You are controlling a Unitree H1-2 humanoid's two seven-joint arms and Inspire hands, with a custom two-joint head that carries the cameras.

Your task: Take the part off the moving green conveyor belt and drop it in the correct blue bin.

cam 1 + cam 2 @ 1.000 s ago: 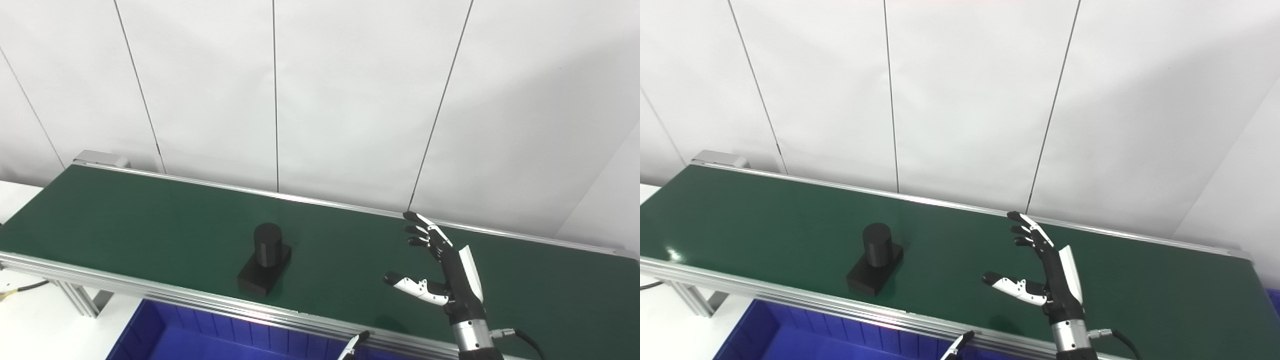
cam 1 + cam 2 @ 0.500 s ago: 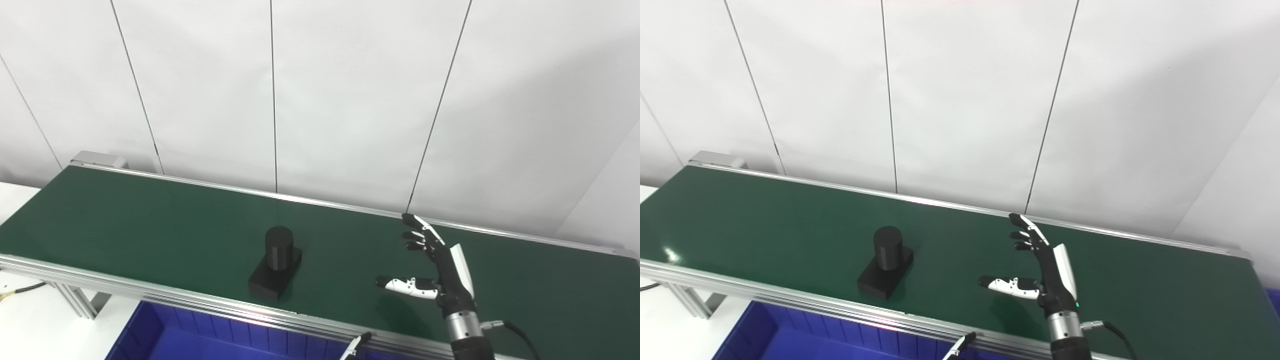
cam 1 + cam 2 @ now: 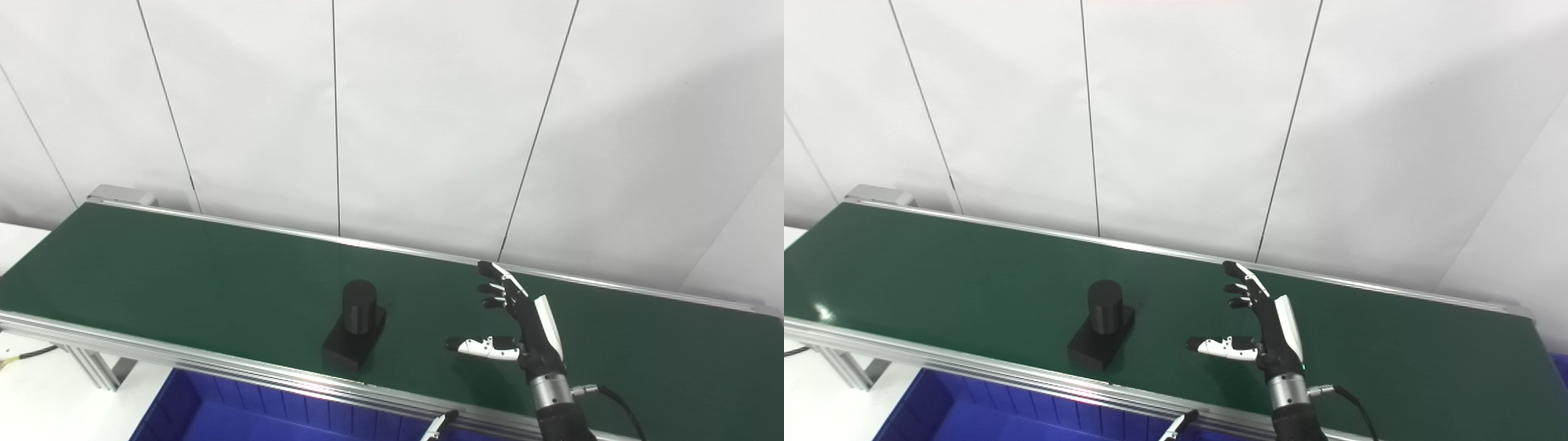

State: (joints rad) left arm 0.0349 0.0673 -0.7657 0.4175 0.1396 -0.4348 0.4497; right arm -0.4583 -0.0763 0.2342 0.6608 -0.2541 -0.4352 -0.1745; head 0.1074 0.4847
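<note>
Part (image 3: pixel 354 331) on belt (image 3: pixel 184 269) | right hand (image 3: pixel 527 331) fingers spread (empty) | left hand (image 3: pixel 438 424) cropped, unclear

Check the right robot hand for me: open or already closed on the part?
Open. The right robot hand has fingers and thumb spread above the belt, holding nothing; the black part stands apart, untouched.

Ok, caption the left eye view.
Open right hand waits over green conveyor belt beside the black part.
</note>
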